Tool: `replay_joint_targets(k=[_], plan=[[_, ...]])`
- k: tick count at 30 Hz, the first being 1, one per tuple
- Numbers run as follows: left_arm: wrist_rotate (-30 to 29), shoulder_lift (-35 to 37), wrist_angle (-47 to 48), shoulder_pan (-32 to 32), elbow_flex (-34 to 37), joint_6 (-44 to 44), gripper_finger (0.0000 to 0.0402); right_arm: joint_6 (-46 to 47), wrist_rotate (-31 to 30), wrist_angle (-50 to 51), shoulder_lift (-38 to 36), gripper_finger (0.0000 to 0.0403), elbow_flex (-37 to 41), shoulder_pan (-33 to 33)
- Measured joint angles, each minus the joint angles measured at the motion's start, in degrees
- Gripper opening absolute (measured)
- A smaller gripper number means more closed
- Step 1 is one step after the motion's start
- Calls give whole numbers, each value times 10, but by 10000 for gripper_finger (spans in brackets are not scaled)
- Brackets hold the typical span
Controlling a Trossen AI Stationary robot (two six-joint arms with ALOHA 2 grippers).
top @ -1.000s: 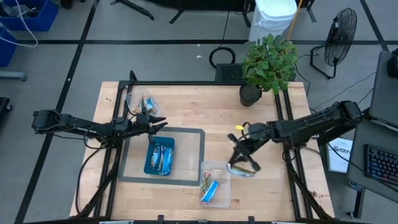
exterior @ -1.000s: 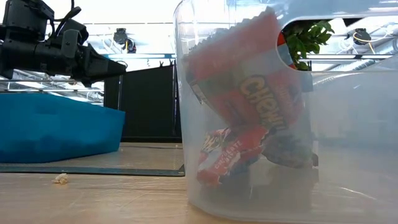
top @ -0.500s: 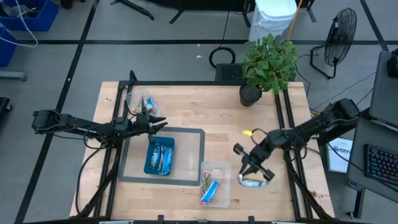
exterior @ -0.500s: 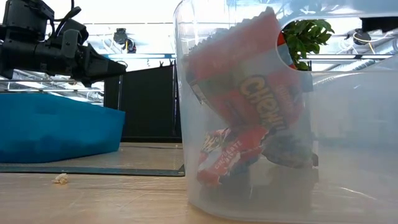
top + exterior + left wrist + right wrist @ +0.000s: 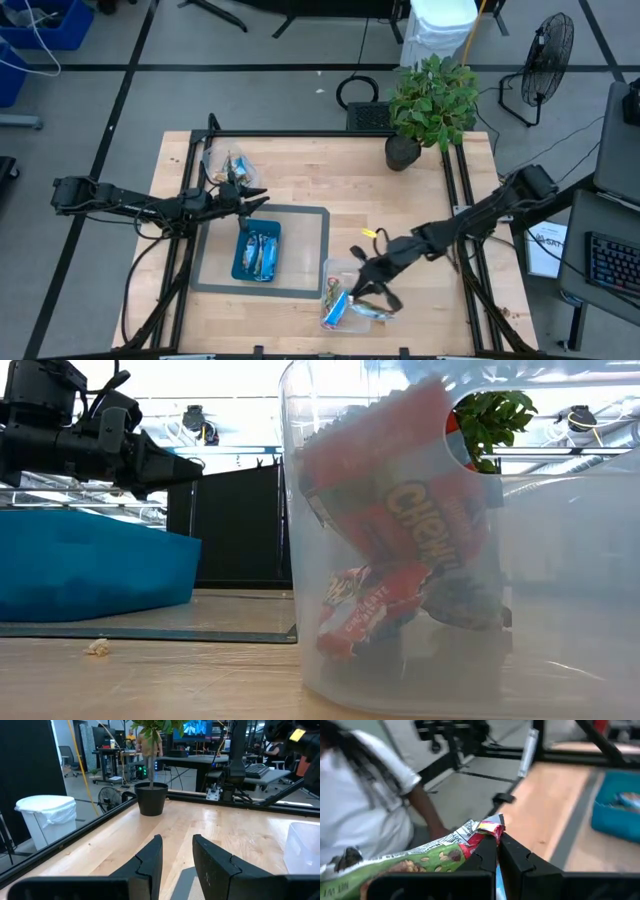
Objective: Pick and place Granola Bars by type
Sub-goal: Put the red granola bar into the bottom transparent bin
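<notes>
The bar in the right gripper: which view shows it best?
The right wrist view: the granola bar, with its red and green wrapper, fills the foreground, pinched by the right gripper. The high view shows it small over the clear tub. The low and left wrist views miss it.

High view: looks straight down from well above the potted plant [image 5: 430, 105], taking in the whole wooden table [image 5: 300, 180] and the floor around it.
Low view: sits at table-top height, pressed close to a clear tub [image 5: 400, 540], facing level across the table toward the plant and the room behind.
Left wrist view: rides low over the table, facing forward along it toward the plant at the far edge.
Right wrist view: tilted, looking away from the plant, across the table's edge to the floor, where a person [image 5: 365, 805] shows.
Shared: the plant shows in the high, low and left wrist views; the teal tray [image 5: 256, 250] shows in the high, low and right wrist views.
</notes>
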State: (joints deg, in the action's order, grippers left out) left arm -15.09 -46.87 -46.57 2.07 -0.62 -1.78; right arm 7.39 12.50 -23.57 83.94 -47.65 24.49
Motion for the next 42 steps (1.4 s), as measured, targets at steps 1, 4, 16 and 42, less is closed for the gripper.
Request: replay_joint_targets(k=[1,4,16,42], plan=[[0,0,0,0,0,0,113,13,-5,3,12,0,-8,-3],[0,0,0,0,0,0,113,55,-6,3,47,0,-29,-12],[0,0,-1,0,0,0,113,146,-101,72,117,0,-48,-32],[0,0,0,0,0,0,113,102,-222,200,106,59,-48,-31]])
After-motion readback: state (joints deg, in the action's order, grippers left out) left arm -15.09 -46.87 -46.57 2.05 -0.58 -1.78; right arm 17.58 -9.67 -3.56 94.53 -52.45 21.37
